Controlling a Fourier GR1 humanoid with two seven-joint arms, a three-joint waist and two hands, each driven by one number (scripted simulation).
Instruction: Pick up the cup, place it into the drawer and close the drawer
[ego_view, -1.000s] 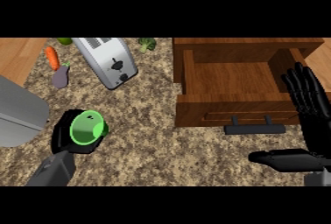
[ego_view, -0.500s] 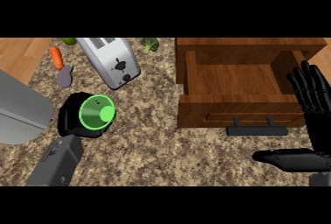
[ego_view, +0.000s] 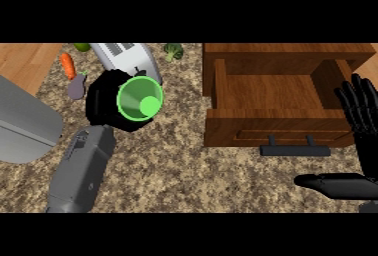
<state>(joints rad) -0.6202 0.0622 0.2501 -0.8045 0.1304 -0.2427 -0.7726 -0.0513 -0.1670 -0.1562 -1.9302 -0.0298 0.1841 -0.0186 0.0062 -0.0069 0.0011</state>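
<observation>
Left hand: fingers curled round the green cup, grasping it. The cup is tilted, mouth facing up toward the view. It is held above the table, just in front of the toaster and left of the drawer, not inside it. The drawer stands open, with its handle untouched. Right hand: at the right edge beside the drawer, fingers straight, released, holding nothing.
</observation>
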